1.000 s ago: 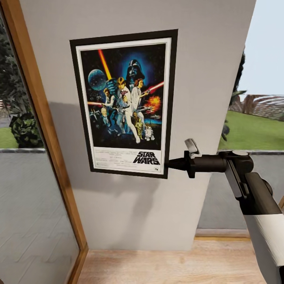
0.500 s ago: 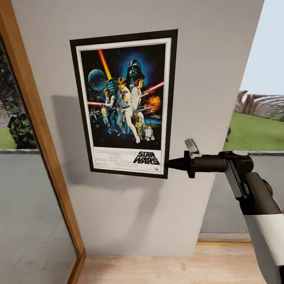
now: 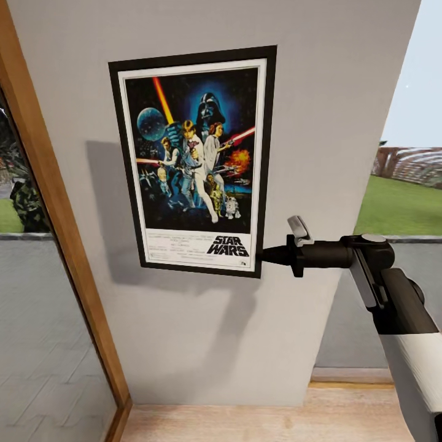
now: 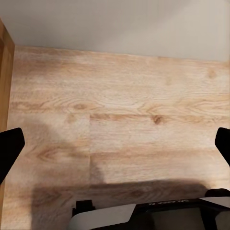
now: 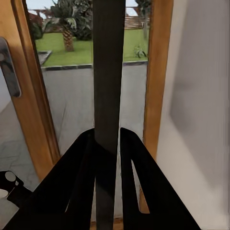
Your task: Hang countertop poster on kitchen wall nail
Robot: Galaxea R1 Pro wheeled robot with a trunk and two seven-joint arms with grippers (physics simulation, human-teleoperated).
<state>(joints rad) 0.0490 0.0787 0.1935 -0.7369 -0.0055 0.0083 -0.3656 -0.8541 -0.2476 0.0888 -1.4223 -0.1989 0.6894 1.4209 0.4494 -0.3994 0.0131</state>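
Nails are hard to make out: your head view shows none on the grey wall (image 3: 202, 331), and whatever lies behind the poster (image 3: 194, 161) is hidden by its frame. You cannot tell from that view whether the poster's back touches the wall or sits just off it, though it throws a soft shadow down and to the left. The poster stands upright in front of the wall, between a wooden door frame (image 3: 58, 233) and a window showing lawn. Your right gripper (image 3: 263, 255) reaches in from the side and meets the poster at its lower right corner; your right arm is cut off by the edge of the picture. In your right wrist view the poster (image 5: 109, 96) appears edge-on as a dark vertical strip running between the two black fingers (image 5: 81, 177), which are pressed against it on either side, so the jaws are closed on the poster's edge. Your left gripper (image 4: 115, 143) points down at the wooden floor (image 4: 120, 96); its fingertips sit far apart at opposite edges of that view, with nothing between them.
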